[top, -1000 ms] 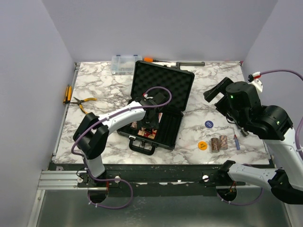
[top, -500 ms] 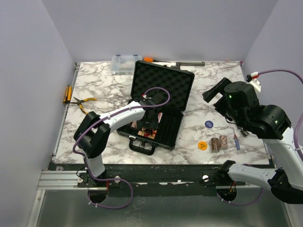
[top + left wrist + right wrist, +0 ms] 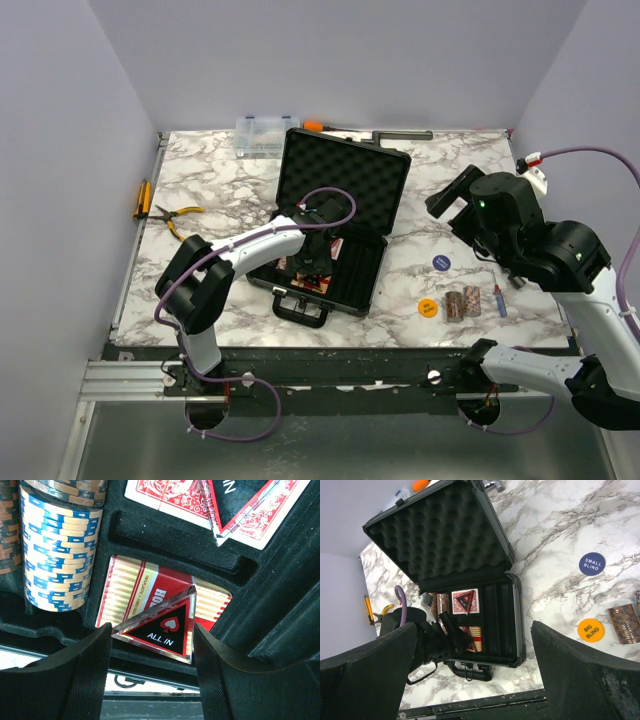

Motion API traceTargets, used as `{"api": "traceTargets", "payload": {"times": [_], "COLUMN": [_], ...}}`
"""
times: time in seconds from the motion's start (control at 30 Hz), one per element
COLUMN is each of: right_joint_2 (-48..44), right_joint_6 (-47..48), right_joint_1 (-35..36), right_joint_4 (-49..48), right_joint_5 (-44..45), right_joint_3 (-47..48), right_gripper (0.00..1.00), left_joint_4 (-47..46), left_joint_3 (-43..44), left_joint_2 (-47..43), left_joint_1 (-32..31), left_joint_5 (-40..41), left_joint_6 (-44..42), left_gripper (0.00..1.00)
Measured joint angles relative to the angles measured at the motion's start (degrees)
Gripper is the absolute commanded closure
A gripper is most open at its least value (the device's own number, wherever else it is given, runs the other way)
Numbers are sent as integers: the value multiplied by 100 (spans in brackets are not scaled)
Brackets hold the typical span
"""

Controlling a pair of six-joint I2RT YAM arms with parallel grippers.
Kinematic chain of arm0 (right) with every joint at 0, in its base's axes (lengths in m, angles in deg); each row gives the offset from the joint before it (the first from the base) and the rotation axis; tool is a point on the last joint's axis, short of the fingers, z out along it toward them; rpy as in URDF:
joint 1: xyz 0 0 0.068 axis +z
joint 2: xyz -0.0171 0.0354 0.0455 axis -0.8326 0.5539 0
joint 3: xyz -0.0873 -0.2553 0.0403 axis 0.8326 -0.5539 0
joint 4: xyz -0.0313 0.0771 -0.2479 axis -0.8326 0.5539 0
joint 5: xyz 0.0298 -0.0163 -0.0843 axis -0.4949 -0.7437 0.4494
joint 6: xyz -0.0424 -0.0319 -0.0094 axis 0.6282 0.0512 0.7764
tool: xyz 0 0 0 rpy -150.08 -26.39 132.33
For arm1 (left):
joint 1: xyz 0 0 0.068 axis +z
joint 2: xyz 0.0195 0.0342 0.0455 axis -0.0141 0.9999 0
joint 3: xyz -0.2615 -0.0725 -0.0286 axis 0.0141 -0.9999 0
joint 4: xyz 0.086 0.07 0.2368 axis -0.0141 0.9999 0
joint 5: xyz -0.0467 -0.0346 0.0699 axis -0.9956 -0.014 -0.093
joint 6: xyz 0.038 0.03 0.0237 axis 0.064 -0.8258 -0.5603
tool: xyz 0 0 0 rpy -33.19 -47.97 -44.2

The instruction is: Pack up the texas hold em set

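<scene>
Triangular token (image 3: 165,628) between left gripper (image 3: 151,647) jaws

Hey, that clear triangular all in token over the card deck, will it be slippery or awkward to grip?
Probably slippery: the ALL IN token looks like glossy clear plastic, and the left gripper meets it at a pointed corner and a slanted edge, so it may twist. It looks rigid and, being small, likely light.
</scene>
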Motion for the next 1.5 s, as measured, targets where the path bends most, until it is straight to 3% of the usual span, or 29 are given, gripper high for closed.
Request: {"api": "traceTargets", "payload": {"times": [0.2,0.33,0.6,0.73,1.13,1.5], "right_joint_2": [0,2,2,2,-33,-273], "right_joint_6": [2,2,39,85,299,872], "right_joint_1": [0,0,0,0,0,0], "right_joint_4": [0,-4,-44,-61,-275,-350], "right_joint_5": [0,0,0,0,-4,-264], "right_joint_3": [-11,-33,-107,-111,-308,-323], "right_gripper": [0,0,0,0,0,0], "left_joint_4": [-17,-24,-31,-26,-20,17], "left_joint_3": [-26,-33,-55,-98,-166,-693], "left_joint_2": [0,0,-39,-280,-1384,-3676], "left_joint_1": [20,20,22,31,46,46], "left_joint_5": [0,0,0,-2,-2,46], "left_joint_6": [0,0,0,39,37,11], "left_gripper": [92,79,17,3,2,1]}}
